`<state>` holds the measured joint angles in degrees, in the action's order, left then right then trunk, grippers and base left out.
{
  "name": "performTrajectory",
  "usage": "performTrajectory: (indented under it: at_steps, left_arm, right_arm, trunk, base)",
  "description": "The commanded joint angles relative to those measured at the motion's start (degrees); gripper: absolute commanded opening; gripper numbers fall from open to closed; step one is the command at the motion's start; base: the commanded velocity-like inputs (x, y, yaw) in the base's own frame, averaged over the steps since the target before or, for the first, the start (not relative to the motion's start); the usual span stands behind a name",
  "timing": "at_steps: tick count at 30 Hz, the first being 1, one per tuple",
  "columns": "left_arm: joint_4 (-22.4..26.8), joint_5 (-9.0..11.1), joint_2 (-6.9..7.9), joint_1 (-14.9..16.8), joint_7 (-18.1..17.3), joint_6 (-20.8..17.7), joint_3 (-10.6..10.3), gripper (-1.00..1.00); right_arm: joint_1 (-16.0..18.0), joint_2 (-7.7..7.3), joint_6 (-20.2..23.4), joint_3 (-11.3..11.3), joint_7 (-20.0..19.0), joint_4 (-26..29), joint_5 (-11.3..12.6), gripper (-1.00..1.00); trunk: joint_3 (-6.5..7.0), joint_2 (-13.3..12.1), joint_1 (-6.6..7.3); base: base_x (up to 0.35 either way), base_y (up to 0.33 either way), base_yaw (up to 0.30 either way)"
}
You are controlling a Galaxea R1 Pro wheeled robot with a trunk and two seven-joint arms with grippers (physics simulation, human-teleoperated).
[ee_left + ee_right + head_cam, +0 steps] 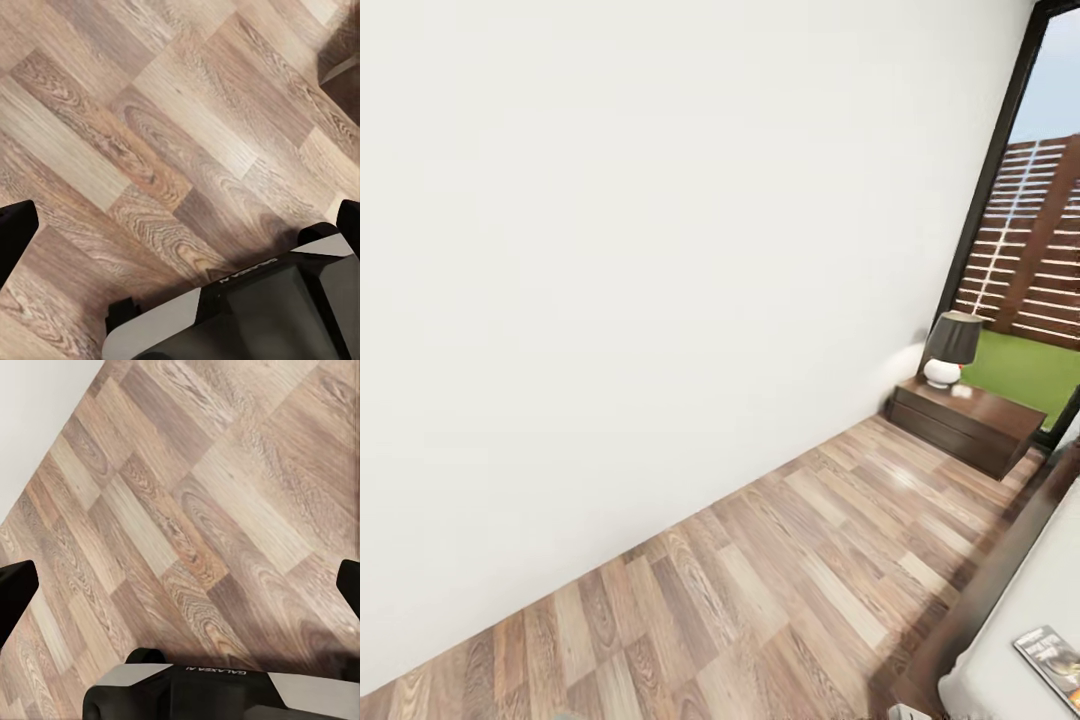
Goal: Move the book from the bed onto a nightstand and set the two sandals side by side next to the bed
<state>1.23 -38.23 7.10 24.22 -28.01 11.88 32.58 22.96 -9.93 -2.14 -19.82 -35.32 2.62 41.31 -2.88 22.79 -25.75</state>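
Note:
The book [1052, 660], a thin paperback with a dark cover, lies on the light-grey mattress of the bed [1012, 628] at the lower right corner of the head view. A dark-brown nightstand [965, 422] stands against the white wall further back, near the window. The sandals are out of view. In the left wrist view my left gripper [180, 225] is open over bare wood-plank floor, its black fingertips [15, 234] wide apart. My right gripper [180, 585] is likewise open above the floor, with nothing between its fingers [15, 594].
A small lamp [950, 350] with a dark shade and white base sits on the nightstand. A tall black-framed window [1028, 230] shows a slatted fence and grass. A white wall [640, 280] runs along the left. Wood-plank floor [780, 560] lies between wall and bed.

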Motion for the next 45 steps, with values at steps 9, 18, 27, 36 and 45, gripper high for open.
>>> performTrajectory:
  at_steps: [9,18,27,36,45]
  left_arm:
    - [0.0,-0.6,0.02,0.0,-0.1,0.2,0.5,1.0]
    - [0.0,-0.6,0.02,0.0,-0.2,0.2,0.5,1.0]
    - [0.0,-0.6,0.02,0.0,-0.2,0.2,0.5,1.0]
    - [0.0,-0.6,0.02,0.0,-0.1,0.2,0.5,1.0]
    - [0.0,-0.6,0.02,0.0,-0.1,0.2,0.5,1.0]
  right_arm:
    - [0.1,-0.01,-0.2,-0.5,-0.2,-0.1,0.3,1.0]
    - [0.1,-0.01,-0.2,-0.5,-0.2,-0.1,0.3,1.0]
    - [0.1,-0.01,-0.2,-0.5,-0.2,-0.1,0.3,1.0]
    - [0.1,-0.07,-0.2,-0.5,-0.2,0.0,0.3,1.0]
    - [0.1,-0.09,-0.2,-0.5,-0.3,0.0,0.3,1.0]
  trunk:
    - [-0.13,0.1,-0.04]
    - [-0.13,0.1,-0.04]
    - [-0.13,0.1,-0.04]
    - [-0.13,0.1,-0.04]
    - [-0.13,0.1,-0.04]
  base:
    - [0.0,0.0,-0.273]
    - [0.0,0.0,-0.283]
    - [0.0,0.0,-0.281]
    - [0.0,0.0,-0.079]
    - [0.0,0.0,-0.248]
